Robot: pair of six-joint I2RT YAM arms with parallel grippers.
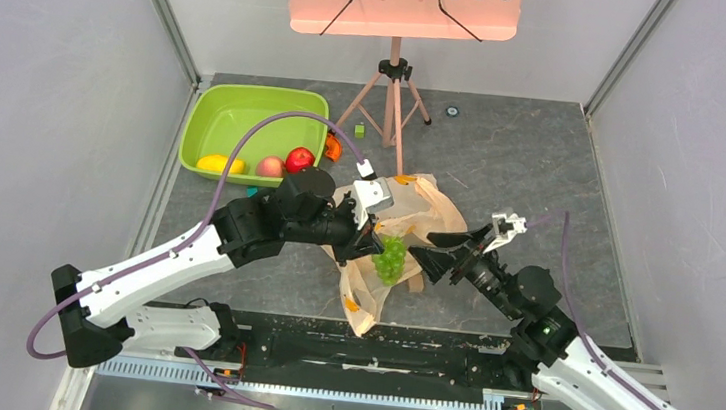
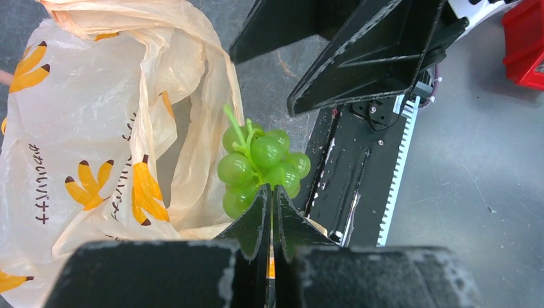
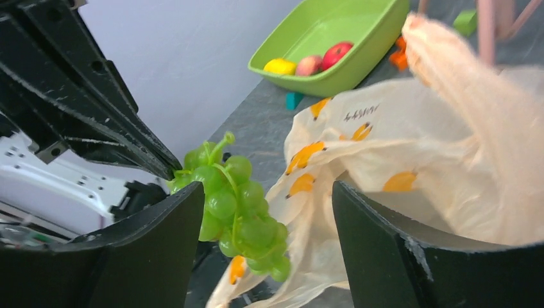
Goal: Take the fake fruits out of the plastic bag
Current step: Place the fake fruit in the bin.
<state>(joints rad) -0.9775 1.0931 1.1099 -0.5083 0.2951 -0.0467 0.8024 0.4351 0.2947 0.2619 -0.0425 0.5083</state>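
While grapes (image 2: 260,168) are pinched over the bag (image 2: 83,128) by the left fingers (image 2: 253,224), the right fingers (image 3: 147,256) are spread.

Bright, even light, seemingly from overhead, casts only soft shadows on the table (image 1: 522,180), the grapes (image 2: 260,170) are sharp with small glints, and the bag (image 3: 475,96) blurs out of focus in the right wrist view.
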